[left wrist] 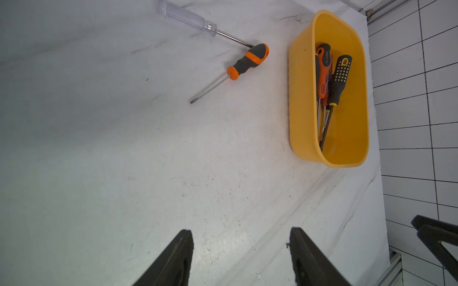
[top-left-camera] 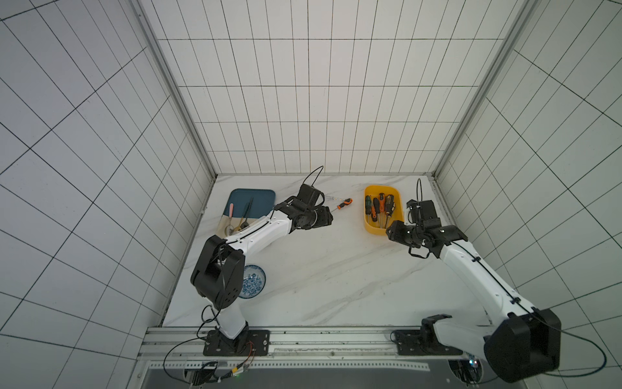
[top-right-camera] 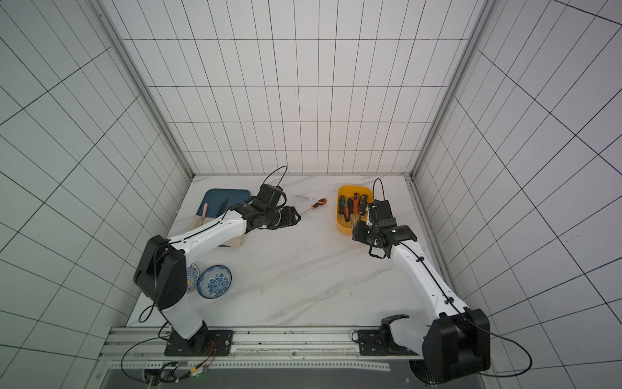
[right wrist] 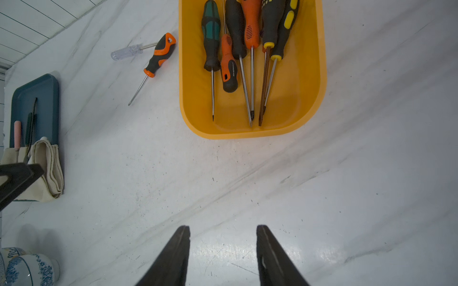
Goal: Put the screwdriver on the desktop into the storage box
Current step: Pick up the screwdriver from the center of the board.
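Orange screwdriver (left wrist: 244, 63) well beyond left jaws

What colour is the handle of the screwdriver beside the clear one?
Orange and black handle; best in the left wrist view.

My left gripper (left wrist: 241, 231) hangs with jaws wide apart and empty, well apart from the storage box (left wrist: 302, 123), while my right gripper (right wrist: 223, 227), jaws narrower and also empty, hovers near that box's near end.
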You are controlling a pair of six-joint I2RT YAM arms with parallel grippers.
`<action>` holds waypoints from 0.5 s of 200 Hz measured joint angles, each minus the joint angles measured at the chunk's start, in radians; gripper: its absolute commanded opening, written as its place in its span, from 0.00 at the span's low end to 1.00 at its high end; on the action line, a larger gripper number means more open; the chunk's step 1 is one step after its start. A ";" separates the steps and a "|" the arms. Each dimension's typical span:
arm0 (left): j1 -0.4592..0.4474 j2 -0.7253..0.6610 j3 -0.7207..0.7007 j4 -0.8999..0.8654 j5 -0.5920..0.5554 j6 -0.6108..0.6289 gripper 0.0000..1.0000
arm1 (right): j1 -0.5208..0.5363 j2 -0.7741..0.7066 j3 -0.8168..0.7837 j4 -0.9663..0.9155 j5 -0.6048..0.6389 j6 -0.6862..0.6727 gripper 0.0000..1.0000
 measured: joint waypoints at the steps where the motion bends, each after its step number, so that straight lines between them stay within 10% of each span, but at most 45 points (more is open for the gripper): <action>1: 0.000 0.003 0.003 0.000 0.000 0.000 0.66 | 0.001 -0.003 -0.003 0.000 0.000 0.000 0.47; 100: 0.044 0.399 0.427 -0.031 0.036 0.172 0.67 | 0.018 -0.182 -0.108 -0.033 -0.019 0.024 0.47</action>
